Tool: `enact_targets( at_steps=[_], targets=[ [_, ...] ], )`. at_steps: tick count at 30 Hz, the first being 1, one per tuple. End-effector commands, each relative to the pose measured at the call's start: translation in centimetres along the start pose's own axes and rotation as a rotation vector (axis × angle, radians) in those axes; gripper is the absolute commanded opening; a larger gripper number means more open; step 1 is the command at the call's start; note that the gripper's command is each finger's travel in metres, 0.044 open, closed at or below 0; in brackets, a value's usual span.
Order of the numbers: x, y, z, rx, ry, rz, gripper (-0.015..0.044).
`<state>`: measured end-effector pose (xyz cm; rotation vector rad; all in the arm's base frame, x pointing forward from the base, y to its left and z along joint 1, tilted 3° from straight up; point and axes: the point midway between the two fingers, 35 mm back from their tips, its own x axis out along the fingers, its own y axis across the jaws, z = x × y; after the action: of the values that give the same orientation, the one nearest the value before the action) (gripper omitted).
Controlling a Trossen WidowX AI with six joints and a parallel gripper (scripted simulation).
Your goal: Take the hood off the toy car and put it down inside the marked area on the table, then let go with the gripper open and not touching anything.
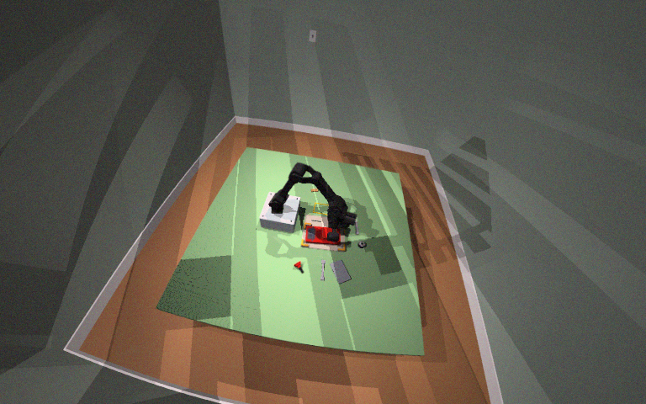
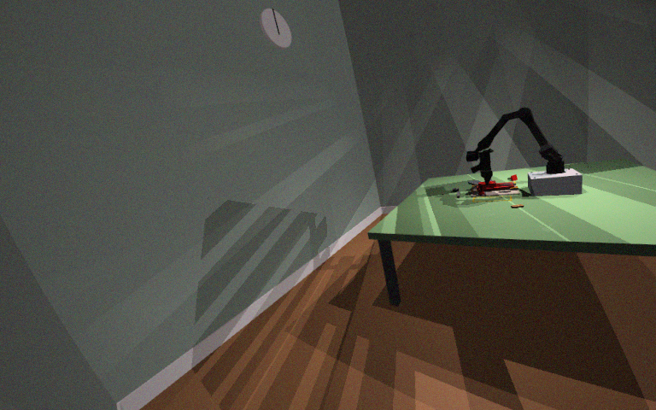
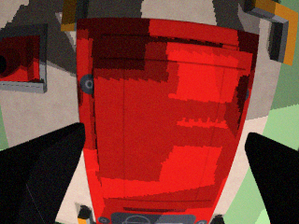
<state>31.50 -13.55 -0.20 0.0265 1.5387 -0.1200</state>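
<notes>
The toy car (image 1: 324, 242) (image 2: 506, 185) is red and sits on a pale board. Its hood (image 3: 140, 107) is the large red panel filling the middle of the wrist view; it lies on the car. My gripper (image 1: 334, 236) (image 2: 487, 182) (image 3: 170, 137) is open, low over the hood, with one black finger on each side and nothing held. Gaps show between the fingertips and the red panel in the wrist view; their exact height is hard to tell. The marked area (image 1: 321, 204) (image 2: 493, 201) is a thin yellow outline beside the board, partly hidden behind the arm in the top view.
The pale board (image 1: 314, 218) (image 3: 30, 112) has orange corner brackets (image 3: 291, 35). A grey plate (image 1: 340, 272), a thin grey bar (image 1: 323, 270), a red and black piece (image 1: 299, 265) and a dark round part (image 1: 362, 244) lie around it. The white base box (image 1: 279, 220) (image 2: 554, 184) supports the arm.
</notes>
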Motion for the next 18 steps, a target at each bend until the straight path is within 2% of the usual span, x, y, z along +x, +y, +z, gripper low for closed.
enact_targets(
  at_steps=[1, 14, 17, 18],
  targets=[
    [0.43, 0.09, -0.1, -0.007, 0.007, 0.006, 0.044],
    [1.03, 0.1, -0.12, -0.007, 0.007, 0.006, 0.044],
    [0.68, 0.01, -0.02, 0.0, 0.0, 0.0, 0.0361],
    [0.68, 0.01, -0.02, 0.0, 0.0, 0.0, 0.0355]
  ],
)
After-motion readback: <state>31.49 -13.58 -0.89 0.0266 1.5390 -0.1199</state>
